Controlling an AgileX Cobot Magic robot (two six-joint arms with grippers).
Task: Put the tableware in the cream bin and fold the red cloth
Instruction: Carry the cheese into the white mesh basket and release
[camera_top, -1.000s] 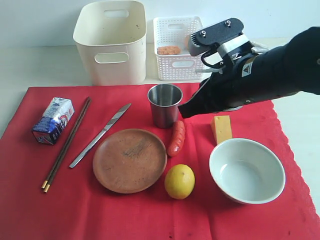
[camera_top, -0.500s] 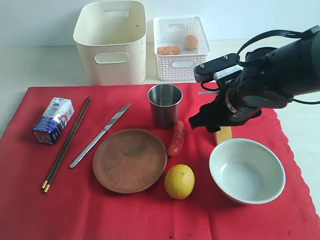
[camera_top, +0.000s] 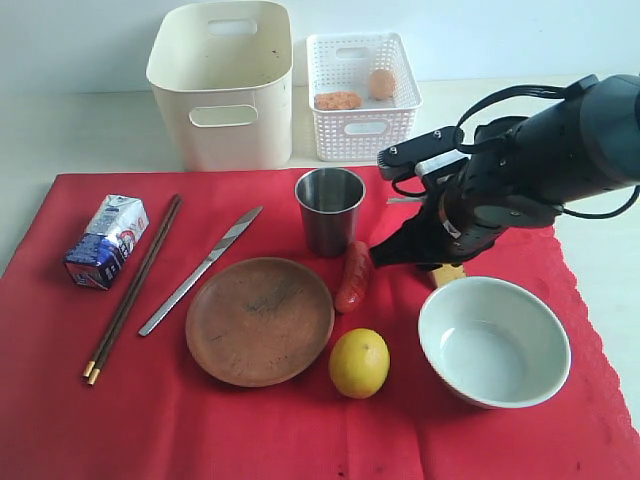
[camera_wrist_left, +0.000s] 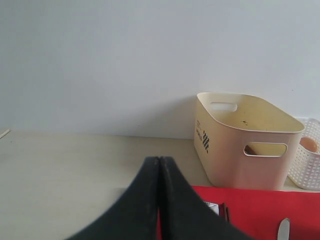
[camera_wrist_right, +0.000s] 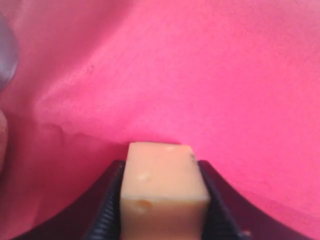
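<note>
Two printed surfaces are being noted: a dark mark with a small checker pattern on the end wall of the cream bin (camera_wrist_left: 235, 155), too small to be read, and blue, white and red print on the milk carton (camera_top: 106, 241), also unreadable. Against the frame one second back, the right arm is now being seen lowered down to the red cloth (camera_top: 150, 420). The egg (camera_top: 381, 83) in the white basket is being shown again, and the cheese block (camera_wrist_right: 165, 185), then lying free, is now mostly being covered in the exterior view. The right gripper (camera_wrist_right: 160, 167) is being seen closed around the cheese block, with both pads touching its sides, low over the cloth. The left gripper (camera_wrist_left: 159, 170) is being held with its fingers pressed together on nothing, off the cloth's edge, facing the bin. All the tableware is lying on the cloth outside the bin. The steel cup (camera_top: 329, 208), with the sausage in front of it, is standing upright just left of the right gripper. The bowl (camera_top: 494, 340) is sitting just in front of it, untouched. The brown plate (camera_top: 259, 320), knife (camera_top: 200, 270) and chopsticks (camera_top: 133, 288) are lying further left, well apart from both grippers.
</note>
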